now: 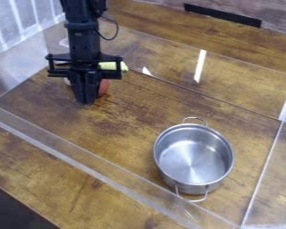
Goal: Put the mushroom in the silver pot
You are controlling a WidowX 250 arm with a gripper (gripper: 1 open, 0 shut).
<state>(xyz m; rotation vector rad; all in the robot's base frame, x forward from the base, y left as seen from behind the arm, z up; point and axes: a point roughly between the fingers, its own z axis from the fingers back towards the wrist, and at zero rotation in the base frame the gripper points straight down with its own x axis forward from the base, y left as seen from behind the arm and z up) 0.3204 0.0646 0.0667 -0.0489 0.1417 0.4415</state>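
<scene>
Red-capped mushroom partly hidden behind gripper; jaws narrow, grip unclear. Confirm hold w/ slight lift, then raise straight before crossing to pot.

So I count one silver pot, one robot arm, and one reddish thing mostly hidden, plus one yellow-green piece.
</scene>
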